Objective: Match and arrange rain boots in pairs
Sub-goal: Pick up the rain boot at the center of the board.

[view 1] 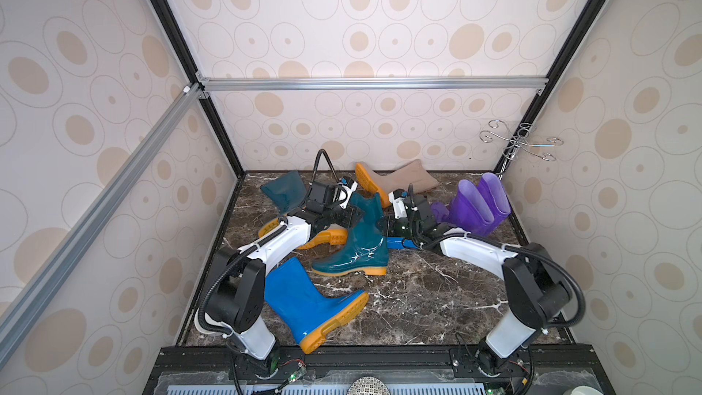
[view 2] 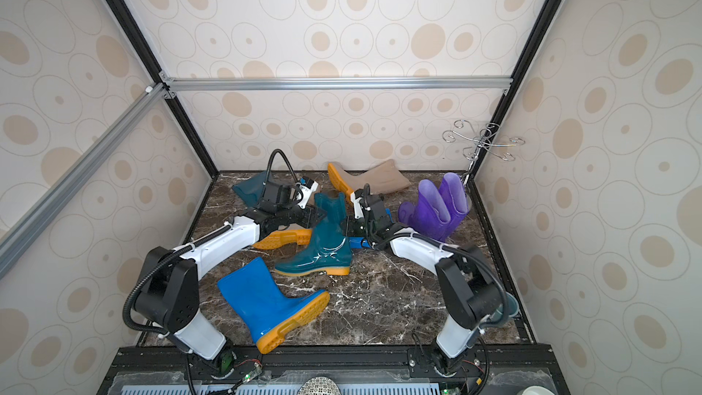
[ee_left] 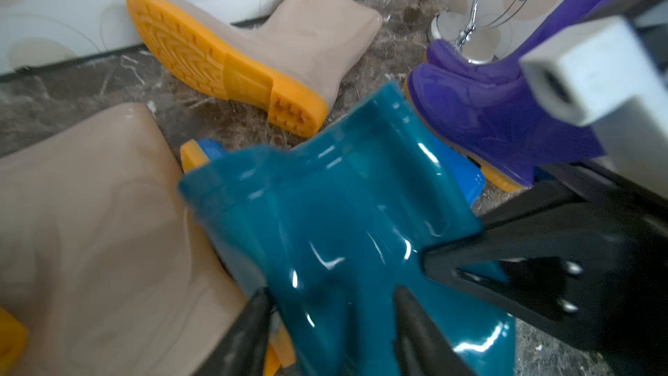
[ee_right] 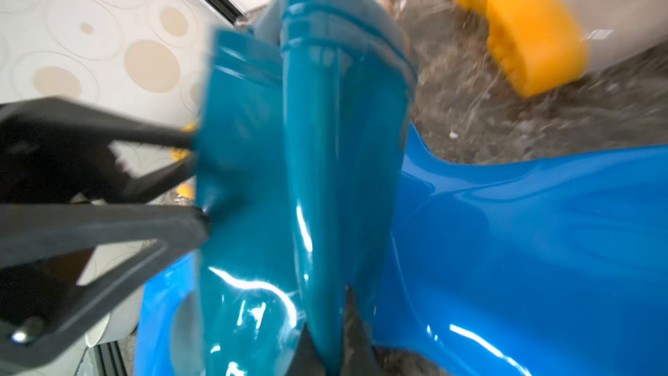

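A dark teal rain boot [view 1: 361, 245] [view 2: 323, 248] stands upright mid-floor. My left gripper [view 1: 359, 214] [ee_left: 332, 298] is open, its fingers spread either side of the boot's shaft [ee_left: 343, 211]. From the other side my right gripper [view 1: 383, 227] [ee_right: 327, 305] is shut on a fold of the same shaft [ee_right: 253, 175]. The second teal boot [view 1: 283, 189] lies at the back left. One blue boot [view 1: 304, 302] lies in front, another [view 1: 397, 243] under my right arm. A beige boot [view 1: 399, 182] lies by the back wall, a second [ee_left: 90, 229] under my left arm. Two purple boots [view 1: 475, 203] stand together at the right.
A chrome wire rack [view 1: 520, 142] stands in the back right corner beside the purple pair. Patterned walls close the marble floor [view 1: 418, 298] on three sides, with a black rail [view 1: 361, 355] along the front.
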`<act>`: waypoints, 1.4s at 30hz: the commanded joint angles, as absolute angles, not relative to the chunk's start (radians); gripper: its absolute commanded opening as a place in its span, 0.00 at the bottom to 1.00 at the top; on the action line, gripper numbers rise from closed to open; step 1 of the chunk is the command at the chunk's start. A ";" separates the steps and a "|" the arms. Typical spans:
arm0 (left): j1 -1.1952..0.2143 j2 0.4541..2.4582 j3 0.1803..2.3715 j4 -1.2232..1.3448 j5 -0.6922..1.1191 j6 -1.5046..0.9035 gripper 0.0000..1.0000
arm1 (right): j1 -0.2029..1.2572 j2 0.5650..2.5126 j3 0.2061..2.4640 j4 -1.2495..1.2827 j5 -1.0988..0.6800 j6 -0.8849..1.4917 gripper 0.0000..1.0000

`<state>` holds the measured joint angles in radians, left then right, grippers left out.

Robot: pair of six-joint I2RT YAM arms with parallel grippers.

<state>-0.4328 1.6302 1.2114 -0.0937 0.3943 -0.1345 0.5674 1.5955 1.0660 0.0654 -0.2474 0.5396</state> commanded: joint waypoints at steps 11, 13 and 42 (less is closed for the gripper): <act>-0.446 1.612 1.309 -0.111 0.174 -0.069 1.00 | 0.578 1.284 1.223 -0.195 0.052 0.457 0.00; -0.450 1.622 1.293 -0.109 0.192 -0.068 1.00 | 0.577 1.313 1.258 -0.237 0.026 0.425 0.00; -0.742 1.840 1.180 -0.029 -0.076 0.333 1.00 | 0.577 1.297 1.619 -0.388 0.304 0.252 0.00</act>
